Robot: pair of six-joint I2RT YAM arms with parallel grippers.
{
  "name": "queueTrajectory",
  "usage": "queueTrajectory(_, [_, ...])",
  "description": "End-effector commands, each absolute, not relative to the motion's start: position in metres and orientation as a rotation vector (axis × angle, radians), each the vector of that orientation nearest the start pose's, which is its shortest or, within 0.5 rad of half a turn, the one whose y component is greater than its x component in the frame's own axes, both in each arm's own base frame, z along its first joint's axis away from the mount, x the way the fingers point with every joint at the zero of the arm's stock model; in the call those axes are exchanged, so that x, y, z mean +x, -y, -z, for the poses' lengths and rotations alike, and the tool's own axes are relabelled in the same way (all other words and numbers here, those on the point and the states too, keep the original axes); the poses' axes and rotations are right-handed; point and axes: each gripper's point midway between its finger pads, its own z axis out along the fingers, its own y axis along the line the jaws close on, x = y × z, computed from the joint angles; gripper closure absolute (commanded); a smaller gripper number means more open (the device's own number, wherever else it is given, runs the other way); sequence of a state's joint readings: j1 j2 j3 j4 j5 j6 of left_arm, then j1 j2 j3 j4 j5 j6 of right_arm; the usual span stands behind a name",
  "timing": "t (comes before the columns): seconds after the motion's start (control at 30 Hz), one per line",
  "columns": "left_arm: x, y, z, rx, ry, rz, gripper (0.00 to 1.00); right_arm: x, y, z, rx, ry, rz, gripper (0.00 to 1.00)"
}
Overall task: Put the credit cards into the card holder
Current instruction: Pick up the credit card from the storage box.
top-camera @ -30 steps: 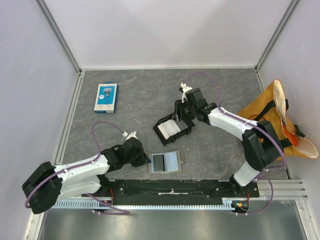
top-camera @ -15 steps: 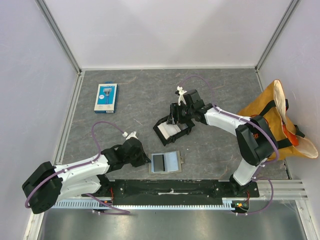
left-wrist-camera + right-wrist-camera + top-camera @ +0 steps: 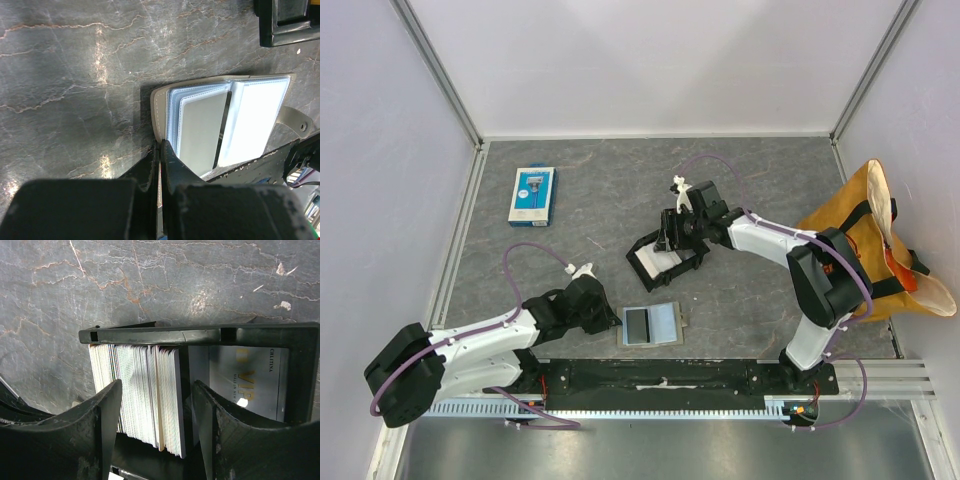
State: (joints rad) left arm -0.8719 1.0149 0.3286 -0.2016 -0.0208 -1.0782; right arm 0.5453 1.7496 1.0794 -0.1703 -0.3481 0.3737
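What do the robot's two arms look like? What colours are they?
The left arm and the right arm both have smooth white shells with chunky black joints. A thin purple cable loops along each one. The left gripper and the right gripper are black, each with two thick, slightly scuffed fingers.

The left arm (image 3: 480,345) lies low and reaches right to the card holder (image 3: 665,322). The left gripper (image 3: 161,146) is clamped tight on the holder's left cover edge. The right arm (image 3: 770,240) stretches well beyond the card holder and bends left, wrist tipped down. The right gripper (image 3: 157,387) has its fingers spread wide.
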Motion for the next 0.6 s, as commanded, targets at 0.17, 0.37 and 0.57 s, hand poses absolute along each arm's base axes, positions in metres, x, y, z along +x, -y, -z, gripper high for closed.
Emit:
queueTrajectory(0.17, [0.144, 0.222, -0.034, -0.227, -2.588, 0.797, 0.98, 0.328, -0.288, -0.094, -0.393, -2.414, -0.901, 0.42])
queueTrajectory(0.37, [0.144, 0.222, -0.035, -0.227, -2.584, 0.801, 0.98, 0.33, -0.282, -0.093, -0.372, -2.419, -0.869, 0.45])
queueTrajectory(0.57, [0.144, 0.222, -0.035, -0.227, -2.587, 0.798, 0.98, 0.333, -0.28, -0.089, -0.339, -2.432, -0.848, 0.46])
